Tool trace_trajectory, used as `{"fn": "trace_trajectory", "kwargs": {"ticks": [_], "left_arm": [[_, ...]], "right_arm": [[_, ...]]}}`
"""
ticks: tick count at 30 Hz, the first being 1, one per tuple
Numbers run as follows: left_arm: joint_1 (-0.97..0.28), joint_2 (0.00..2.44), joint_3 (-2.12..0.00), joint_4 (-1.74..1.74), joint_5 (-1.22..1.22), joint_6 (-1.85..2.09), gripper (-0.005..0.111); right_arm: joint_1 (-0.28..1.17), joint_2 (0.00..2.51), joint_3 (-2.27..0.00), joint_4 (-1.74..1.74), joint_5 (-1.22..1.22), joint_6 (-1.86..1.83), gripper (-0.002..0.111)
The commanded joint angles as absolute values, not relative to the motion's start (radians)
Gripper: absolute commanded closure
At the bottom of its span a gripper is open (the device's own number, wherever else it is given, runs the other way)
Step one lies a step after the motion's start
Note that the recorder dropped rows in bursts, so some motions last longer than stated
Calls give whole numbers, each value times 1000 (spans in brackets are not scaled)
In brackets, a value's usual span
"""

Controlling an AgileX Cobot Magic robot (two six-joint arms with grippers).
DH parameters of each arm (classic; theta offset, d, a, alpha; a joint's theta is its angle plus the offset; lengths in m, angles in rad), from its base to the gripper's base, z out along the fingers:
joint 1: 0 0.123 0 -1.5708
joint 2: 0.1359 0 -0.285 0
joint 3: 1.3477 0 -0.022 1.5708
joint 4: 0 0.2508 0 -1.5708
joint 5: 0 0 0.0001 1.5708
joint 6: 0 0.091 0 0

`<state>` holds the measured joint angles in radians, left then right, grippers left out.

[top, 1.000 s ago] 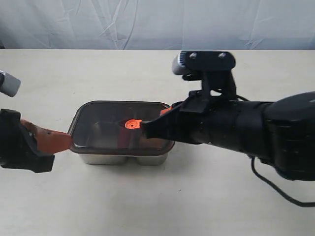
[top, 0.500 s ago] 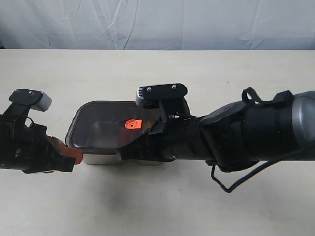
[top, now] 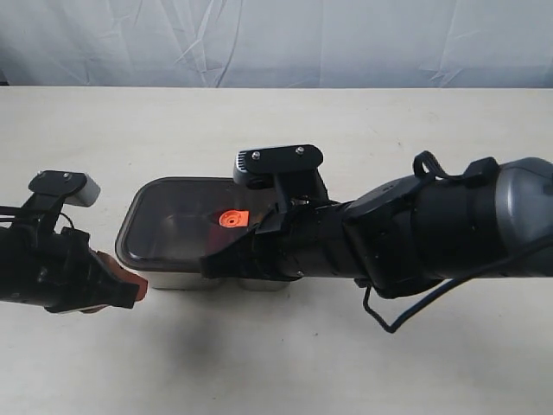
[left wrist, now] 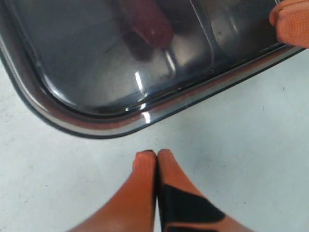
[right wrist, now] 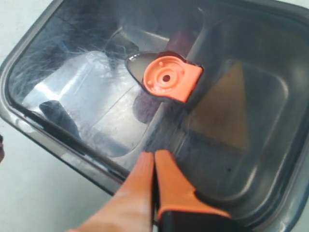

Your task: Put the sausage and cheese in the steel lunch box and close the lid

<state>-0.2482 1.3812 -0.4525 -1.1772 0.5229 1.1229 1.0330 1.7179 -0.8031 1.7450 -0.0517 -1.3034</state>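
Both arms have moved lower. The left gripper (left wrist: 156,157) hovers over the table just off a corner of the lunch box (top: 168,279), fingers pressed together and empty. The right gripper (right wrist: 154,157), also pinched closed, hangs over the lid (top: 177,226) covering the box. The sausage (left wrist: 150,25) and cheese (right wrist: 231,108) show dimly beneath.

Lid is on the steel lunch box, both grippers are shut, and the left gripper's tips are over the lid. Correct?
One slip: the left gripper has its tips over the table, beside a corner of the lid, not over it; the left wrist view shows this. The lid is on the steel lunch box, and both the left gripper and the right gripper are shut.
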Motion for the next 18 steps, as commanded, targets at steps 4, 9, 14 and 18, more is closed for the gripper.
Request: {"fn": "trace_trajectory", "kwargs": {"ticks": [4, 9, 14, 18], "left_arm": [[-253, 1384, -450, -1194, 539, 1125, 107], [-253, 1348, -478, -1201, 619, 1125, 107], [-253, 1265, -496, -1224, 635, 1125, 107], [-253, 1198, -496, -1224, 636, 1125, 107]], "right_arm": [[1036, 1748, -790, 1744, -61, -1305, 109], [1036, 1690, -791, 1744, -140, -1305, 109], [1036, 1574, -792, 1744, -228, -1305, 109], [1036, 1481, -792, 1744, -259, -1305, 109]]}}
